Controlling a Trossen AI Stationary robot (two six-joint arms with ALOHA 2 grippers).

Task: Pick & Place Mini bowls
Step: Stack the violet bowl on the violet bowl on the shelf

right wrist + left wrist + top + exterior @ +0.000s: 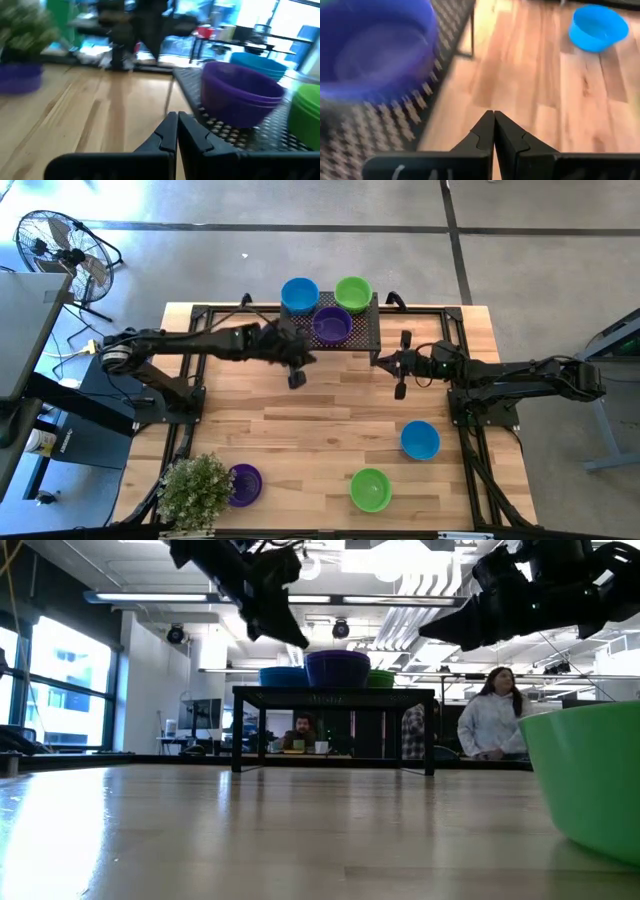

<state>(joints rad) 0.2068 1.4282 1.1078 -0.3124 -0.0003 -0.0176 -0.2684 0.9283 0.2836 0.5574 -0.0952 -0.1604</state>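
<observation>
Mini bowls (331, 325) on rack (365, 335), purple one blurred beside clenched, empty left pincer (494, 116).

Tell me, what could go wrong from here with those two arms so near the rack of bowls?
The left tool, shut and empty, hangs just off the rack beside the purple bowl; a careless swing might knock that bowl or its blue and green neighbours off. The right tool, also shut, is close across the table, so the arms could clash.

Bright daylight, wrist views motion-blurred, window glare
</observation>
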